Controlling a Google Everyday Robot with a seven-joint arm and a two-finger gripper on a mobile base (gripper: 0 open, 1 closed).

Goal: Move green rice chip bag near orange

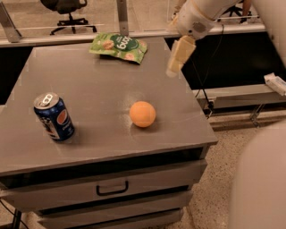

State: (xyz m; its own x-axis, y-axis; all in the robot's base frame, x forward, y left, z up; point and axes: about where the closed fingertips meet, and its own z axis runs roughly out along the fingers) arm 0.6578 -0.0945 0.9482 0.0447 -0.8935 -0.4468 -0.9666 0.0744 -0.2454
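Note:
The green rice chip bag [118, 46] lies flat at the far edge of the grey table [98, 85], left of the gripper. The orange [143, 114] sits right of the table's middle, nearer the front. My gripper [178, 58] hangs from the white arm coming in at the top right. It hovers above the table's right part, to the right of the bag and beyond the orange, touching neither. It holds nothing that I can see.
A blue Pepsi can [54, 116] stands upright at the front left of the table. Drawers with a handle [111, 188] are below the front edge. An office chair [67, 11] and a rail stand behind; a pale blurred part of the robot [261, 179] fills the lower right.

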